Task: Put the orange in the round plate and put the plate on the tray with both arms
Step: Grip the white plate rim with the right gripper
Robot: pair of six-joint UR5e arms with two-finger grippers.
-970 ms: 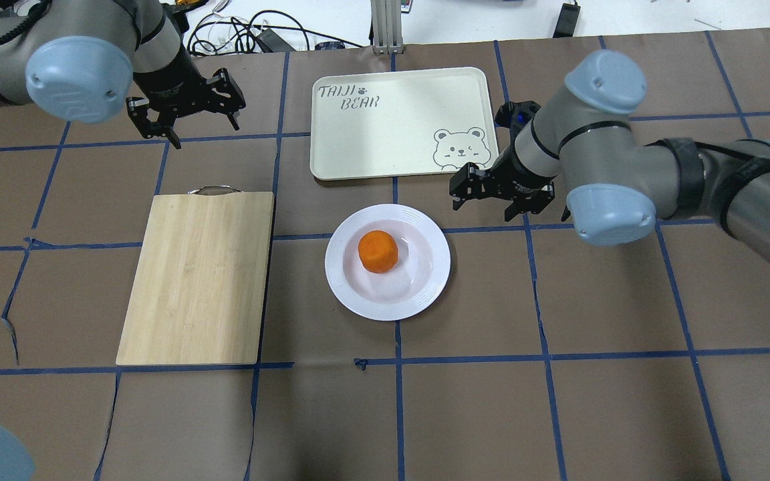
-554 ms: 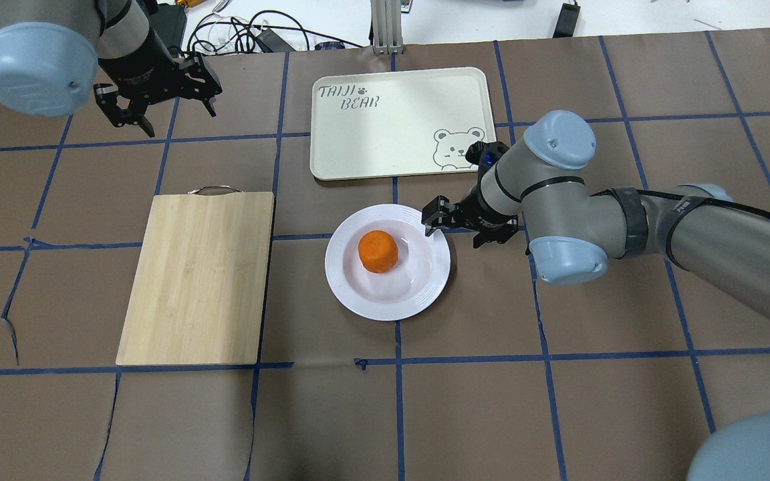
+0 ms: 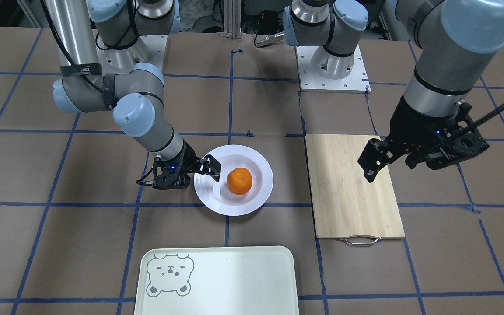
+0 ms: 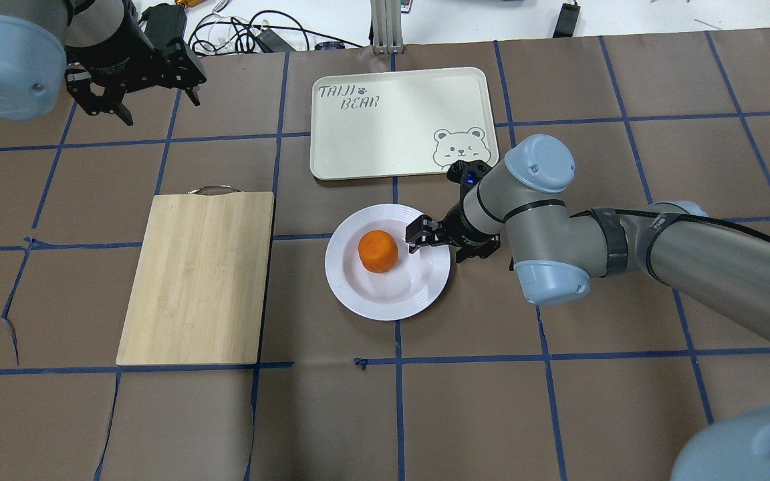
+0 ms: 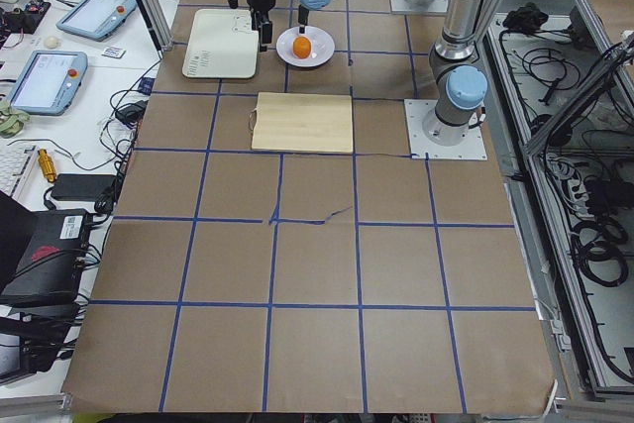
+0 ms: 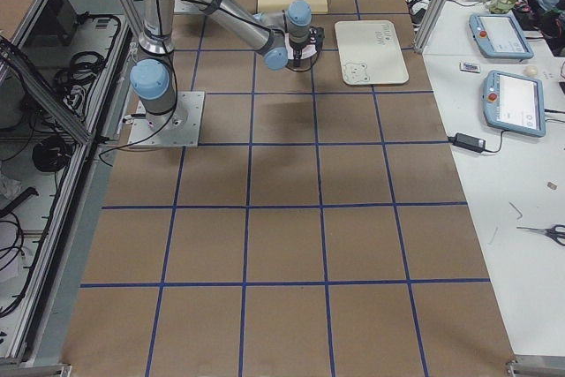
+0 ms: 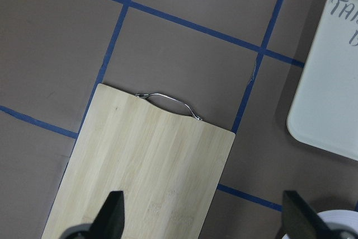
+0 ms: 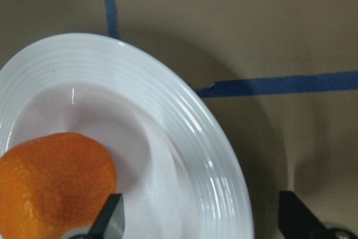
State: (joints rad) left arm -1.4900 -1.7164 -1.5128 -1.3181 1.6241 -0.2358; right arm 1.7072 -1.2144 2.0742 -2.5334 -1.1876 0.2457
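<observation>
The orange (image 4: 377, 251) (image 3: 239, 180) (image 8: 53, 180) lies in the sunken centre of the round plate (image 4: 366, 304) (image 3: 243, 209) (image 8: 184, 121), which stands on the table just short of the tray (image 4: 392, 127) (image 3: 230, 284). My right gripper (image 4: 442, 246) (image 3: 190, 175) (image 8: 204, 222) is open and low at the plate's right side. One finger is over the plate beside the orange, the other is outside the rim. My left gripper (image 4: 158, 107) (image 3: 390, 168) (image 7: 204, 222) hangs open and empty at the far left, above the table.
A bamboo cutting board (image 4: 198, 277) (image 3: 352, 183) (image 7: 145, 172) with a metal handle lies left of the plate. Cables and a metal post sit beyond the table's far edge. Blue tape lines cross the brown table cover.
My right gripper has come down and leftward from beside the tray's corner to straddle the plate's right rim. My left arm has drawn back toward the far left corner.
</observation>
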